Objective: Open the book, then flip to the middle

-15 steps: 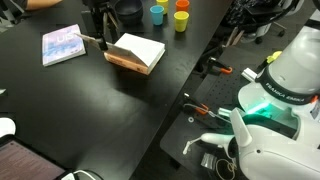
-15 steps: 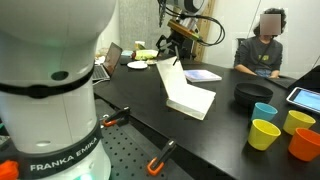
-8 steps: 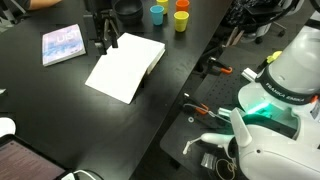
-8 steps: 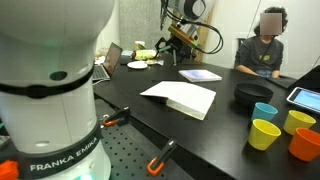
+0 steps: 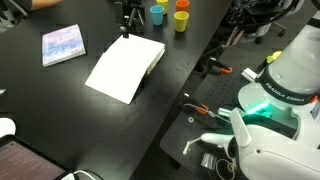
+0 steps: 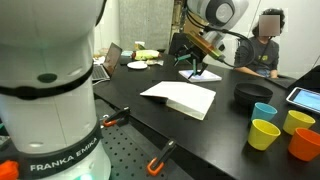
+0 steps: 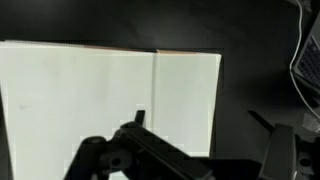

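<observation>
The book (image 5: pixel 125 68) lies open and flat on the black table, showing plain white pages. It also shows in an exterior view (image 6: pixel 180 96) and fills the left of the wrist view (image 7: pixel 110 90). My gripper (image 5: pixel 128 20) hovers above the table just beyond the book's far edge, near the cups. In an exterior view (image 6: pixel 197 68) it hangs above and behind the book. In the wrist view (image 7: pixel 200 120) its two fingertips are wide apart with nothing between them. It is open and empty, and not touching the book.
A thin blue-purple book (image 5: pixel 62 44) lies apart from the open book. Blue (image 5: pixel 157 14), yellow (image 5: pixel 181 21) and orange (image 5: pixel 183 5) cups stand near the gripper. A black bowl (image 6: pixel 250 95), a tablet (image 6: pixel 305 97) and a seated person (image 6: pixel 265 50) are at the table's edge.
The book's front part, held raised one second ago, has dropped flat, so the book lies open. My gripper has let go and moved away toward the cups.
</observation>
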{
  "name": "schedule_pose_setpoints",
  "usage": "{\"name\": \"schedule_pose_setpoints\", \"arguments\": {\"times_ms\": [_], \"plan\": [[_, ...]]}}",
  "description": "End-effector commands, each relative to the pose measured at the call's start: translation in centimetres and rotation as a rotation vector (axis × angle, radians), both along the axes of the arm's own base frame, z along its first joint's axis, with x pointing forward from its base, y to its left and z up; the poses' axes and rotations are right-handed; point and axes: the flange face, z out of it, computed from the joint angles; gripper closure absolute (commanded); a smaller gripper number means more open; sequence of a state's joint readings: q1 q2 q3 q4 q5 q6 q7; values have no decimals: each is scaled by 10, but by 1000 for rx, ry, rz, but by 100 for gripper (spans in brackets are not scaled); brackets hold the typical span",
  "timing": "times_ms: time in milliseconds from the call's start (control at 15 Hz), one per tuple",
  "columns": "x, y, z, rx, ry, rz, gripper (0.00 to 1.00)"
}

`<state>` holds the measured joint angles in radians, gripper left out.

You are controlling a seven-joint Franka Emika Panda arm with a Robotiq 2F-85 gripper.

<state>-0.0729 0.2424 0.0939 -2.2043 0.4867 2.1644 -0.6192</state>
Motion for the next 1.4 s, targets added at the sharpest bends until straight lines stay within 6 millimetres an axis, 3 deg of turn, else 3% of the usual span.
{"name": "schedule_pose_setpoints", "arguments": {"times_ms": [0, 133, 467, 1067, 1333], "plan": [[-4, -11, -4, 1, 7, -31, 0], [-7, -19, -10, 0, 17, -45, 0], [-7, -17, -15, 2, 11, -52, 0], [-25, -84, -72, 19, 61, -189, 0], [-29, -104, -98, 20, 83, -211, 0]]}}
